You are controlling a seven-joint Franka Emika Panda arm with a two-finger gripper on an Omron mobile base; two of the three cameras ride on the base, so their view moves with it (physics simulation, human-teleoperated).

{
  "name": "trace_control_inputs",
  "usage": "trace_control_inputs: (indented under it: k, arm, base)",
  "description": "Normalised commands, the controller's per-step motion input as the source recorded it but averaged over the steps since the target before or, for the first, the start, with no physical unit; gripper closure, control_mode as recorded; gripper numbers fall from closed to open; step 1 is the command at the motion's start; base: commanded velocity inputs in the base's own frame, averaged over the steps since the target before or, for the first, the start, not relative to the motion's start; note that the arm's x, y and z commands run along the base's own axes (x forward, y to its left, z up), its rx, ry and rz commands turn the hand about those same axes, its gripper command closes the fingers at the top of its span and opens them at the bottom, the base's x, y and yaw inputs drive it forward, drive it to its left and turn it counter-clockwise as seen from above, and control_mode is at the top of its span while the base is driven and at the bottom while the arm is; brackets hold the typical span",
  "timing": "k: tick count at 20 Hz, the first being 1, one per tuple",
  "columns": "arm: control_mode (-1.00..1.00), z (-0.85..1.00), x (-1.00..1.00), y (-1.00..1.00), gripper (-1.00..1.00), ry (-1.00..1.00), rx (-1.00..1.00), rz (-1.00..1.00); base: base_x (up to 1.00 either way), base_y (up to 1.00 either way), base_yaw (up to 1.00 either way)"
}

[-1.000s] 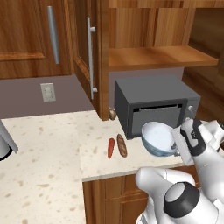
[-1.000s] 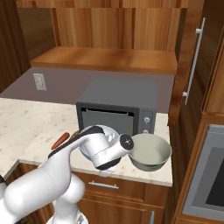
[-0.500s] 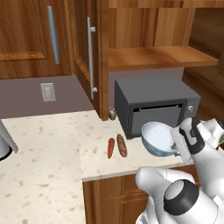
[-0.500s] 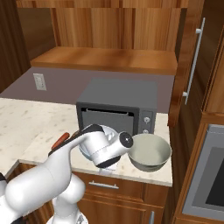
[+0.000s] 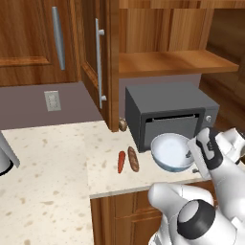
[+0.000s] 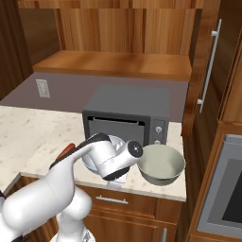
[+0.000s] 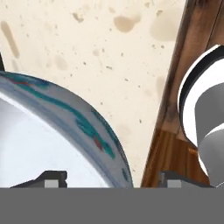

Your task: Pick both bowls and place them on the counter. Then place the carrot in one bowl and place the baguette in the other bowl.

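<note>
The white bowl with blue pattern (image 5: pixel 171 152) rests on the counter (image 5: pixel 57 167) in front of the microwave, its pale blue inside showing. My gripper (image 5: pixel 194 154) is at its right rim. In the hand view the patterned rim (image 7: pixel 94 131) runs between the two fingertips (image 7: pixel 51 177), which stand wide apart, so my gripper (image 7: pixel 113 178) is open. The grey-green bowl (image 6: pixel 162 163) sits upright on the counter to the right of the arm. The orange-red carrot (image 5: pixel 121 161) and the brown baguette (image 5: pixel 133 159) lie side by side on the counter, left of the white bowl.
A dark microwave (image 5: pixel 167 114) stands right behind the bowls under an open wooden shelf (image 5: pixel 177 62). Cabinet doors with steel handles (image 5: pixel 99 62) hang to the left. The counter's front edge (image 5: pixel 143 186) is just below the white bowl. An oven front (image 6: pixel 227 198) is at the far right.
The jaws have opened and let go of the white bowl's rim. The bowl, the arm and the other things have barely moved.
</note>
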Motion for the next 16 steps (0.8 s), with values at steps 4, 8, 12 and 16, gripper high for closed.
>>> trace_control_inputs:
  k: [4, 8, 12, 16]
  arm:
    - [-1.0, 0.28, -0.11, 0.0, -1.0, 0.0, 0.0, 0.0]
    - [-1.0, 0.35, -0.25, 0.0, -1.0, -0.01, 0.0, 0.0]
    - [-1.0, 0.38, -0.34, 0.0, -1.0, 0.0, 0.0, 0.01]
    - [-1.0, 0.41, -0.35, 0.03, -1.0, 0.0, -0.02, 0.11]
  base:
    - [0.0, 0.0, 0.0]
    - [0.0, 0.0, 0.0]
    - [0.0, 0.0, 0.0]
    - [0.0, 0.0, 0.0]
